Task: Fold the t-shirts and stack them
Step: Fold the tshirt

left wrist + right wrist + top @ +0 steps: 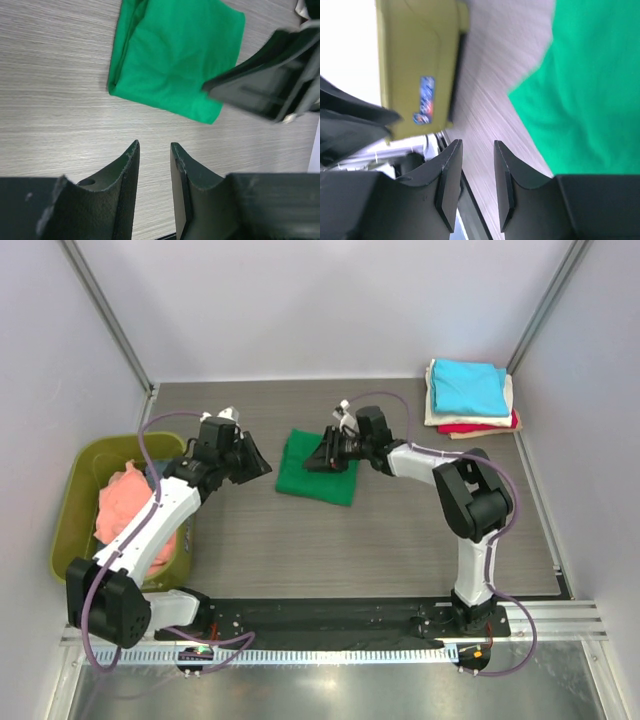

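Pinch the folded green t-shirt (315, 482), lying mid surface (260, 550), at opposite edges with left pincer (154, 146) and right pincer (477, 143) (both slightly parted, empty); lift level toward far-right stack (470, 395).

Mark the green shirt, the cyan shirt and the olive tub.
green shirt (312, 480): top view, lower left of the folded cloth.
cyan shirt (468, 388): top view, middle of its upper face.
olive tub (78, 495): top view, left wall.
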Motion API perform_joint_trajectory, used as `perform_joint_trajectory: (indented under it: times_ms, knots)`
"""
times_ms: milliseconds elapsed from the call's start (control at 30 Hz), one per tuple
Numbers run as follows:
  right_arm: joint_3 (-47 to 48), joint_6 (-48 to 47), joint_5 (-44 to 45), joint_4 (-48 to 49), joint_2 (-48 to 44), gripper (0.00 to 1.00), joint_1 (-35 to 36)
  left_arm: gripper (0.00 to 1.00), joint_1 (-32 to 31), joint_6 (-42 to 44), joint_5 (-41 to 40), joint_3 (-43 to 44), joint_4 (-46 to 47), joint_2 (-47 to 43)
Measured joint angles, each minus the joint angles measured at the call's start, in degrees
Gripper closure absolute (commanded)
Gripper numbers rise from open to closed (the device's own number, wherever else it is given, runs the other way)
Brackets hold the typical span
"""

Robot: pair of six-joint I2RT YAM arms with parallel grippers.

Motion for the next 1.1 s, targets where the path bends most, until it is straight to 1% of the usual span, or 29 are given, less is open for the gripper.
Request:
perform_joint_trajectory:
  times_ms: [100,200,267,400,467,500,600,633,667,733,833,900,967,1100]
  knots:
    - [-5.55,1.27,-0.63,3.37,1.7,0.63,1.09,0.67,0.0,-0.13,0.31,0.0,0.0,0.48]
    - [-8.92,2.1,-1.33,5.42,6.16,0.64,1.77,0.65,0.0,0.13,0.22,0.79,-1.18,-0.13]
    - [-9.4,3.02,-3.43,7.96,9.22,0.64,1.66,0.63,0.0,0.7,0.02,2.03,-2.78,-0.74]
    - [-8.28,3.21,-5.75,11.06,10.95,0.64,1.53,0.6,0.0,3.34,-1.44,6.19,-7.87,-2.78]
    - [-8.02,3.13,-6.1,11.19,11.13,0.62,1.53,0.59,0.0,5.2,-3.08,8.52,-10.62,-4.2]
    - [-7.67,2.58,-6.29,10.29,11.04,0.59,1.53,0.58,0.0,6.34,-4.11,9.49,-12.0,-4.94]
    - [-5.77,-0.31,-5.99,4.42,9.35,0.42,1.55,0.55,0.02,9.7,-7.85,11.08,-15.87,-7.5]
    - [-5.01,-2.03,-5.18,1.25,7.98,0.32,1.55,0.54,0.02,10.71,-9.16,11.08,-16.74,-8.31]
    - [-3.87,-3.85,-4.09,-2.36,6.29,0.28,1.55,0.51,0.02,11.67,-10.67,11.06,-17.84,-9.07]
    - [-1.6,-7.39,-2.38,-7.8,2.78,0.22,1.07,0.51,0.02,12.96,-13.64,10.38,-18.93,-10.47]
    - [0.85,-10.36,-1.38,-11.23,-2.36,0.15,-1.75,0.51,0.02,13.84,-16.17,7.89,-19.1,-11.69]
    - [1.68,-11.63,-0.79,-11.76,-4.28,0.13,-4.85,0.51,0.02,14.08,-17.05,5.88,-19.1,-11.65]
    - [1.75,-12.85,0.63,-12.46,-4.98,0.12,-7.93,0.51,0.02,14.4,-17.46,4.5,-19.34,-10.99]
    - [1.27,-15.28,4.76,-15.28,-3.89,0.12,-12.7,0.52,0.02,15.04,-17.62,3.39,-19.32,-9.33]
